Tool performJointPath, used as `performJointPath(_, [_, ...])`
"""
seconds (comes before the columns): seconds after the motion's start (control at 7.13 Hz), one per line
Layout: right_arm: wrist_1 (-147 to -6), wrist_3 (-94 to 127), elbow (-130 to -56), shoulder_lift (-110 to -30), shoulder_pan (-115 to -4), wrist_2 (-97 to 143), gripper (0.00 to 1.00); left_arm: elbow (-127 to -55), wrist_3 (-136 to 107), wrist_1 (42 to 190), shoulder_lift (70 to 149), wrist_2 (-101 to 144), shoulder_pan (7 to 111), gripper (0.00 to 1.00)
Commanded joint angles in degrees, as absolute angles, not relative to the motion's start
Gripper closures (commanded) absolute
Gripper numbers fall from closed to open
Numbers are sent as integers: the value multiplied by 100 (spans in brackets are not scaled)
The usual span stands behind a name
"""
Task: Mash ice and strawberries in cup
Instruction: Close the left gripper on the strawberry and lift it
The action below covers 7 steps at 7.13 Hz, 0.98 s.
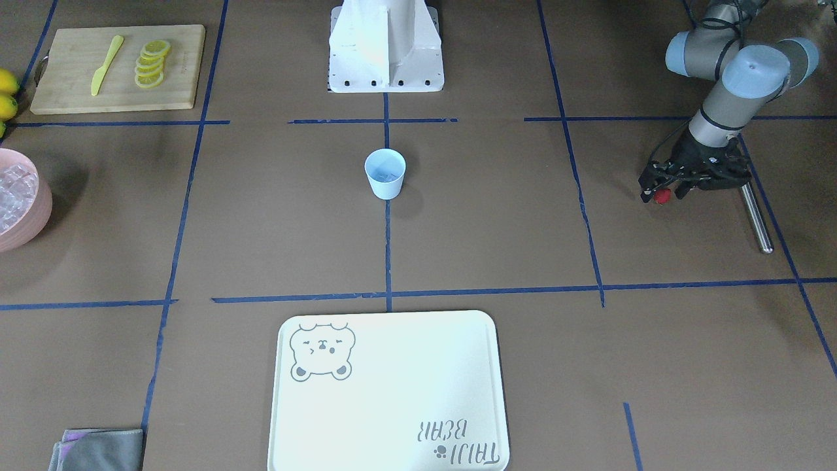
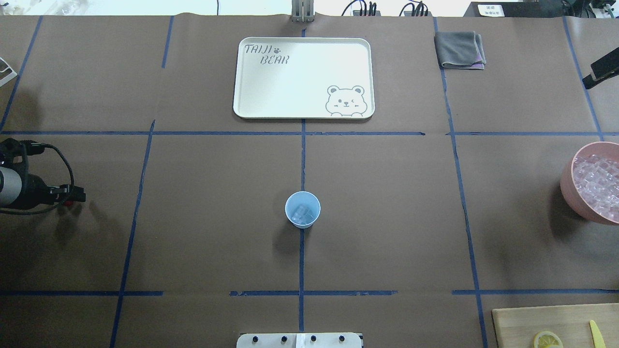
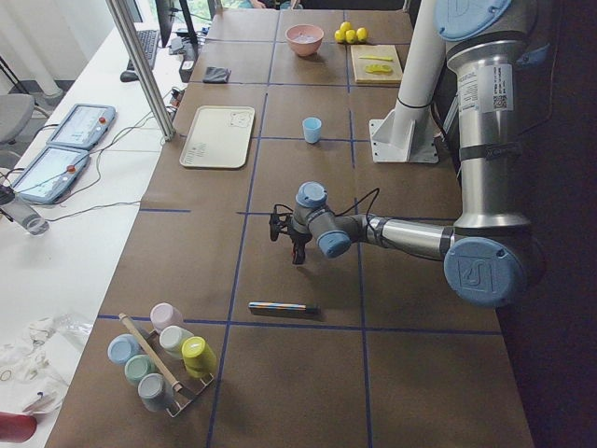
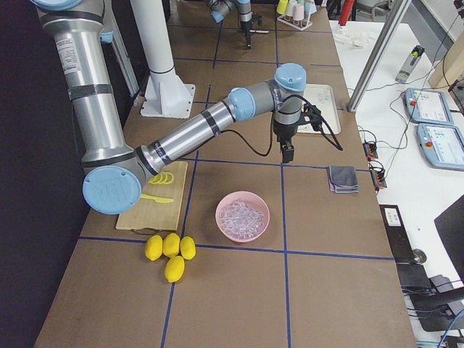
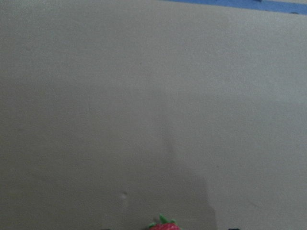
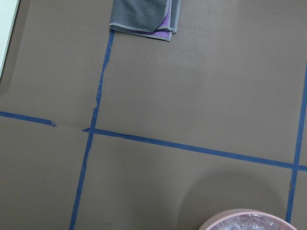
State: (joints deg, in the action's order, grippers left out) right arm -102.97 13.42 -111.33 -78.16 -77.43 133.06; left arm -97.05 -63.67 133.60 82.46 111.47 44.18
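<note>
The pale blue cup (image 2: 302, 209) stands upright at the table's middle, with a few ice (image 2: 303, 213) cubes inside. More ice (image 2: 598, 186) fills the pink bowl (image 2: 567, 186) at the right edge. My left gripper (image 1: 660, 192) hovers far to the cup's left, low over the table, still open around a small red strawberry (image 1: 662, 195). The berry's green top peeks in at the bottom of the left wrist view (image 5: 163, 224). My right gripper (image 4: 288, 152) hangs above the table between the bowl and the grey cloth; it is wide open.
A metal rod (image 1: 757, 219) lies just beside the left gripper. A white bear tray (image 2: 303, 112) sits beyond the cup. The folded grey cloth (image 2: 459, 49) is at the far right, and a cutting board (image 1: 65, 98) carries lemon slices and a yellow knife. Whole lemons (image 4: 168, 254) lie beside the bowl.
</note>
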Motion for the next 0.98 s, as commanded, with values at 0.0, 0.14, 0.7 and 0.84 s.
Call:
performJointPath(0.0, [-10292, 1345, -11136, -7813, -7743, 13307, 1, -9729, -6363, 13359, 8227, 11171, 4421, 25])
performJointPath(0.14, [-10292, 1353, -11136, -7813, -7743, 13298, 1, -9729, -6363, 13351, 8227, 11180, 4412, 27])
performJointPath(0.7, [-10292, 1371, -11136, -7813, -7743, 13298, 1, -9782, -6363, 13342, 8192, 11188, 4421, 55])
performJointPath(0.84, [-10292, 1371, -11136, -7813, -7743, 13298, 1, -9782, -6355, 13342, 8183, 11180, 4421, 70])
